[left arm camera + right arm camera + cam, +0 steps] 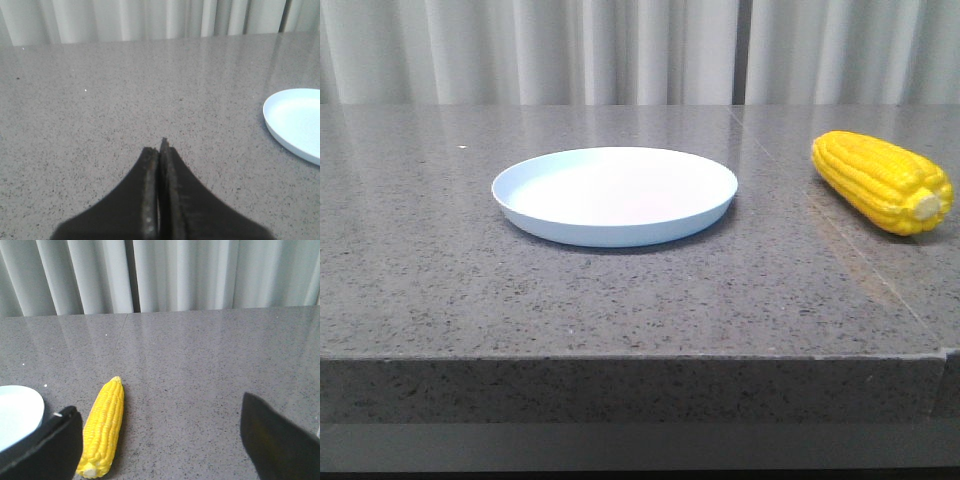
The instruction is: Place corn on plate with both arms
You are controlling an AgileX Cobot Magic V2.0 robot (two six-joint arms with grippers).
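The yellow corn (pixel 882 181) lies on the grey table at the right, its cream stub end toward the front. The pale blue-white plate (pixel 614 194) sits empty at the table's middle. Neither arm shows in the front view. In the right wrist view my right gripper (pixel 159 415) is open and empty; the corn (pixel 104 426) lies just inside one finger (pixel 47 447), not touching it, and the plate's edge (pixel 17 410) shows beyond that finger. In the left wrist view my left gripper (pixel 159 146) is shut and empty over bare table, with the plate (pixel 295 122) off to one side.
The speckled grey stone table (pixel 440 270) has a front edge (pixel 620 358) close to the camera and a seam running down its right part. Pale pleated curtains (pixel 620 50) hang behind the table.
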